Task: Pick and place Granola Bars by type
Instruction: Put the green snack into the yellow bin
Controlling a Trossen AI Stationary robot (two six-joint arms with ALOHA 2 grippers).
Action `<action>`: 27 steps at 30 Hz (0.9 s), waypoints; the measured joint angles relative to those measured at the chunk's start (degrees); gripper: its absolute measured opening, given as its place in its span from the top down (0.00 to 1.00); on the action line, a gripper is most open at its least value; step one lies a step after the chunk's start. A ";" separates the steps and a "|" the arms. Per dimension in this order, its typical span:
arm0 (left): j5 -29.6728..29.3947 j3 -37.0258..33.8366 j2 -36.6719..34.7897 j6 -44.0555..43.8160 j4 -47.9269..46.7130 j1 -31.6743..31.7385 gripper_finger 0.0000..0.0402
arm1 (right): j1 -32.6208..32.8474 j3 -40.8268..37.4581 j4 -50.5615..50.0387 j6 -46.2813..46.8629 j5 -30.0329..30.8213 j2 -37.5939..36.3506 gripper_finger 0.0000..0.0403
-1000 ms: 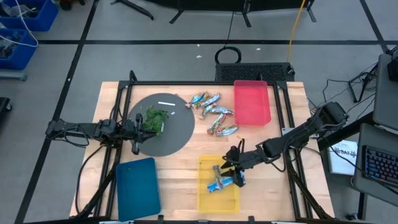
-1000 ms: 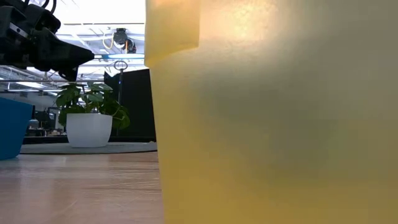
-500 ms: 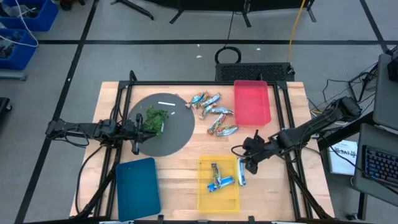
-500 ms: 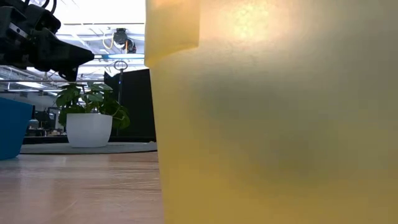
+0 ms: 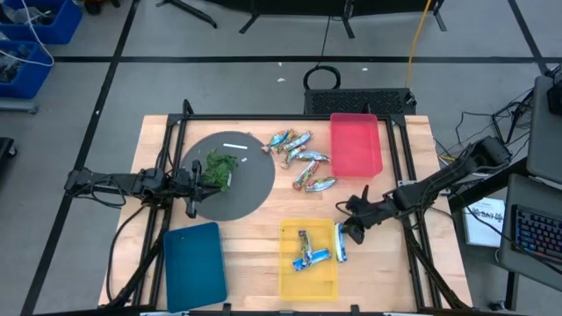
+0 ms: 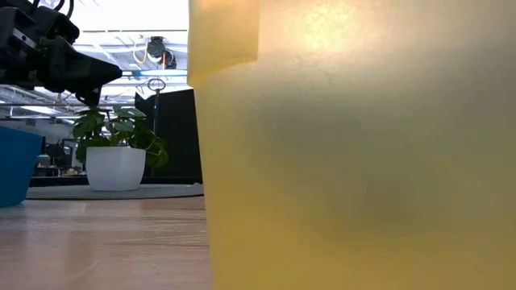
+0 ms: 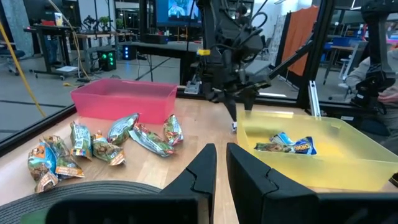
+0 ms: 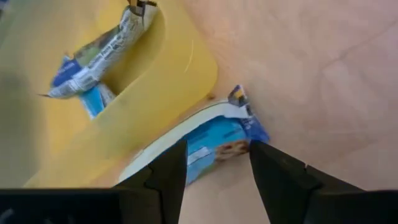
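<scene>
Right claw (image 5: pixel 355 230) hangs empty and spread beside the yellow bin (image 5: pixel 307 281)
Two blue bars (image 5: pixel 309 256) lie inside it, sorted by type, a third on the table against its outer side; unsorted bars (image 5: pixel 300 158) wait beside the red bin (image 5: pixel 355 145); left claw (image 5: pixel 190 182), nearly together, idles over the grey mat (image 5: pixel 255 184)

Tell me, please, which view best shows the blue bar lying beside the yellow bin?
The right wrist view: the blue bar fills it, lying on the table beside the yellow bin. The high view shows it small; the other views hide it.
</scene>
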 joint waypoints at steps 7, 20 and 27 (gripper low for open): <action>-0.01 0.00 0.00 0.00 0.00 0.00 0.88 | -0.12 -4.47 7.05 3.43 -2.17 0.00 0.59; 0.00 0.00 0.00 0.02 0.00 0.00 0.88 | -0.12 -4.47 11.85 2.78 -0.30 0.29 0.59; -0.02 0.00 0.01 0.04 0.00 0.01 0.88 | -0.12 -4.47 11.53 2.73 0.82 3.20 0.59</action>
